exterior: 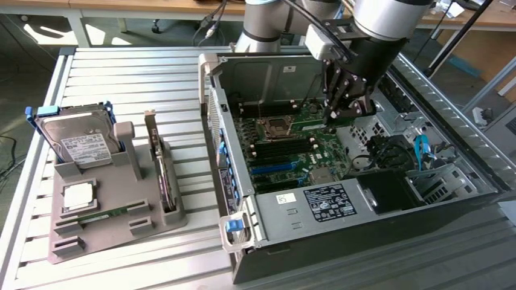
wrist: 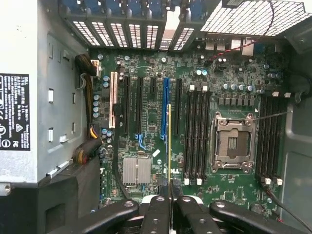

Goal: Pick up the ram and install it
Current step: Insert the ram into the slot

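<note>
The gripper (wrist: 170, 195) is clamped on the ram (wrist: 169, 141), holding it edge-on just beyond its fingertips, over the motherboard (wrist: 229, 73). The stick looks light, stiff and fragile, best pinched on its flat faces. The case wall (exterior: 211, 115) stands well aside; the empty slots (wrist: 197, 131) beside the stick are closely packed, leaving little room.

Ram (wrist: 169, 141) — thin green stick, gripped at one end, standing on edge — above the motherboard (wrist: 229, 192).

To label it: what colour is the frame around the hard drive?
The frame is blue, clearest in the exterior view.
</note>
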Robot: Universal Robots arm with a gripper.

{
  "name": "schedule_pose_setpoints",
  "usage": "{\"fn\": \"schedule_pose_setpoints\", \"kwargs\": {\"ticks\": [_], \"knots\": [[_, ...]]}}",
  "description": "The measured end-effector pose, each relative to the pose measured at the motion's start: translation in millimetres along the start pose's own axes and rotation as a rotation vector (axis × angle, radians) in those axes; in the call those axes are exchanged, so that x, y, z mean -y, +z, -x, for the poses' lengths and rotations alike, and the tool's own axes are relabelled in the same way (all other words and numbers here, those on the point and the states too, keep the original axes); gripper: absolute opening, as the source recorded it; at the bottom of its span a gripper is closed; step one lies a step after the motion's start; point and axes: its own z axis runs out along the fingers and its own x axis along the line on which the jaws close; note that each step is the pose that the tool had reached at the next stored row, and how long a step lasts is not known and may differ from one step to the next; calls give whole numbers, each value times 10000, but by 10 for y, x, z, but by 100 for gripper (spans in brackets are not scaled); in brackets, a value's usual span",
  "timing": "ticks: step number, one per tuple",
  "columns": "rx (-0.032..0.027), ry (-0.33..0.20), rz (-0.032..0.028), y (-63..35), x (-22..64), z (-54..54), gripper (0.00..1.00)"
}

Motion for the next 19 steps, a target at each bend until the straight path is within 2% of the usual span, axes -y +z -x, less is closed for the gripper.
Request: {"fn": "schedule_pose_setpoints", "kwargs": {"ticks": [4, 8, 15, 19], "knots": [[57, 2, -2, 65, -5, -2, 12], [60, 108, -7, 144, -17, 15, 12], [47, 656, -39, 270, -50, 64, 12], [54, 675, -41, 306, -124, 88, 12]]}}
